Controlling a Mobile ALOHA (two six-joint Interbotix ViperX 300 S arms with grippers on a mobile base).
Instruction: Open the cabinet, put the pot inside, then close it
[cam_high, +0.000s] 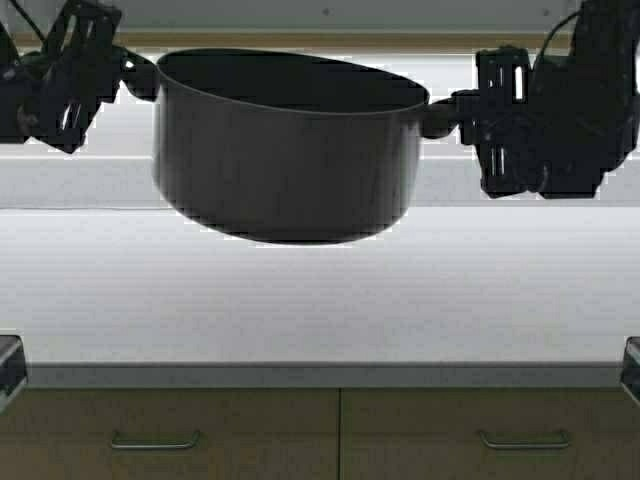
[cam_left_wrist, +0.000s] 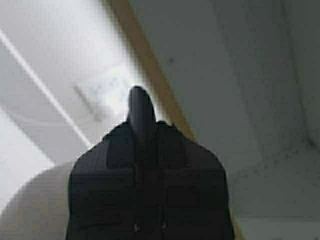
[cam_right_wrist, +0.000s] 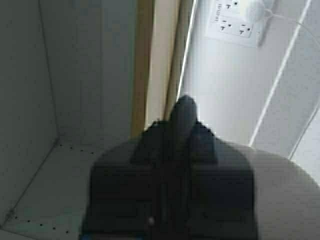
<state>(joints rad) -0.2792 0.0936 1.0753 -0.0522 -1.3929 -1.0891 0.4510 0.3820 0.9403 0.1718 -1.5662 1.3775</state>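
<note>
high above the white desk (cam_high: 320, 300), well clear of its surface, hangs the pot (cam_high: 285, 140), carried level between both arms, rim up and dark inside showing. on the robot's left, left hand (cam_high: 95, 70) clenched on the near loop handle (cam_high: 138, 72); on the robot's right, right hand (cam_high: 478, 105) clenched on the other handle (cam_high: 440, 112). through both wrist views, a black handle nub poking out past closed black fingers (cam_left_wrist: 112, 150), with pale cabinet interior (cam_right_wrist: 60, 100) and its wooden edge (cam_left_wrist: 150, 65) beyond, so likely lifting toward an open upper cabinet. on the wall, a white outlet (cam_right_wrist: 235, 22).

to do this well: keep both hands at one height so the pot stays flat, move them together at one pace, hold the spacing fixed so neither handle slips or gets pried. raise until the base clears the shelf lip, then push straight in, watching the wooden edge on each side. set down fully before letting go.

pose: both arms raised and stretched forward, wrists turned inward toward each other, the left sitting a touch higher in the high view. below the desk front, drawer pulls (cam_high: 155, 440) untouched.
</note>
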